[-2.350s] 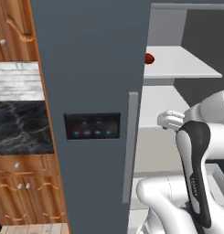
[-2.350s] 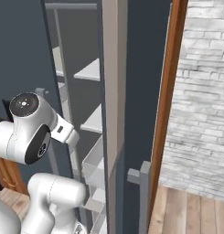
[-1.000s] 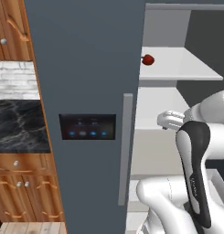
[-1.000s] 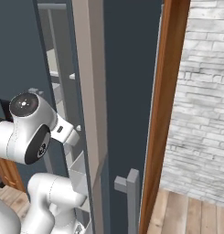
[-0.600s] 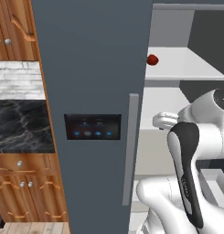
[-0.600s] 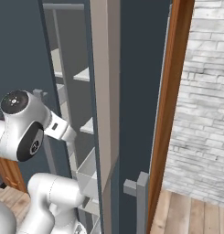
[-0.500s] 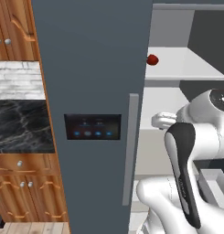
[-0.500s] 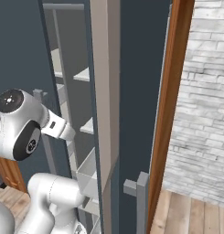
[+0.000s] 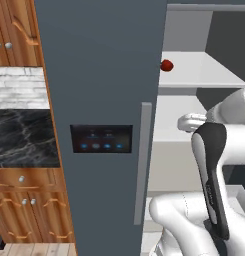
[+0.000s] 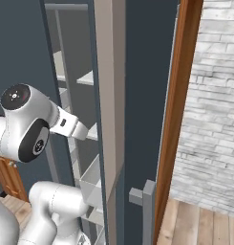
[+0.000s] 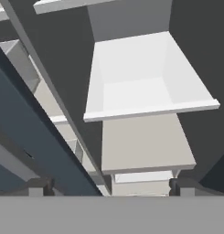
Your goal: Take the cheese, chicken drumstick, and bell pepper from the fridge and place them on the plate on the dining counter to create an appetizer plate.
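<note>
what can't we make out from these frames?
- Bell pepper: left base view, partly behind the fridge door edge, small.
- Cheese, drumstick: cannot tell where; the door and arm hide much of the shelves.
- End effector: hand view, only fingertips above the bottom edge; open, holding nothing.

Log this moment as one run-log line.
stage: reaching toward fridge | gripper: open, holding nothing | bell pepper: on upper shelf | arm: in front of open fridge

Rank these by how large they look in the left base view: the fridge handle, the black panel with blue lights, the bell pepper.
1. black panel, widest area
2. fridge handle, long but thin, so its place against the panel is unsure
3. bell pepper, clearly smallest; it lies farther back on its shelf
</note>
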Tool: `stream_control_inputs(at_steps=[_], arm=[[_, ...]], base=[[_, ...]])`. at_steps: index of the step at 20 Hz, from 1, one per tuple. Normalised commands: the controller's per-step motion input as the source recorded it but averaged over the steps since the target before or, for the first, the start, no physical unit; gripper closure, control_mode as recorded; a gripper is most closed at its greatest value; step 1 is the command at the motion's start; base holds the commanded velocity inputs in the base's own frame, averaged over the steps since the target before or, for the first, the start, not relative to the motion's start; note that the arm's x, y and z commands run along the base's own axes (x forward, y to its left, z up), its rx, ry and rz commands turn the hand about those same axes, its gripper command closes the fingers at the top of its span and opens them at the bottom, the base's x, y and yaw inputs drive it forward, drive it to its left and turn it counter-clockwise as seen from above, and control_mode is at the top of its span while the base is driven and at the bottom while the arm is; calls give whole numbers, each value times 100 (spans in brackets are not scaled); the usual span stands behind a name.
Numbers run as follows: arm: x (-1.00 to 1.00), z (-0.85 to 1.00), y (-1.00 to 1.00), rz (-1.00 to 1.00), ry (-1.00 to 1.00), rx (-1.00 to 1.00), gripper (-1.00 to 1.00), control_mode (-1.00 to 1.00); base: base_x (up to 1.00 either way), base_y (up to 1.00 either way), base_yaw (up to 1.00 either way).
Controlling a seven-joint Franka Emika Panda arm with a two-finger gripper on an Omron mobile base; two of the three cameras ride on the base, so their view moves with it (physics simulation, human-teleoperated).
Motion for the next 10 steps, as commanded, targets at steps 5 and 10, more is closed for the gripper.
stream_control_inputs(at_steps=[5, 10], arm=[[0, 38, 0, 0, -1, -5, -100, -100], [0, 30, -8, 0, -2, -11, -100, -100]], base=[[0, 0, 0], [0, 0, 0]])
